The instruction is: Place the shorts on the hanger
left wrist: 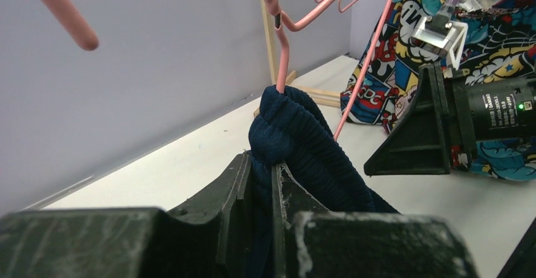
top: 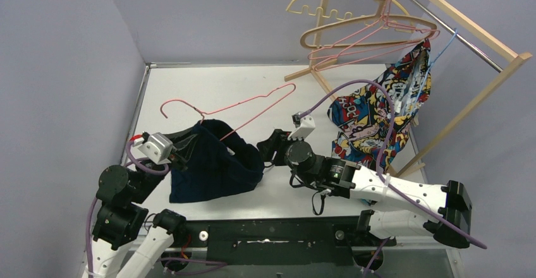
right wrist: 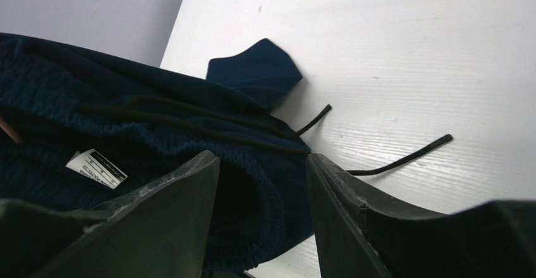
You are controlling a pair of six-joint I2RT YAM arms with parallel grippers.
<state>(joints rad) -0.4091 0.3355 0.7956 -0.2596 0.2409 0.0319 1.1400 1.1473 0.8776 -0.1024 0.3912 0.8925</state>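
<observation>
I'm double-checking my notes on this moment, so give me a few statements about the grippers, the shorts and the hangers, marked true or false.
1. The left gripper is clamped on the shorts. True.
2. The right gripper is shut tight on the fabric. False: its jaws stand apart, astride the waistband.
3. The shorts hang from the wooden rack. False: they are down at the table, with a pink hanger running into them.
4. The comic-print garment hangs at the rack. True.
</observation>
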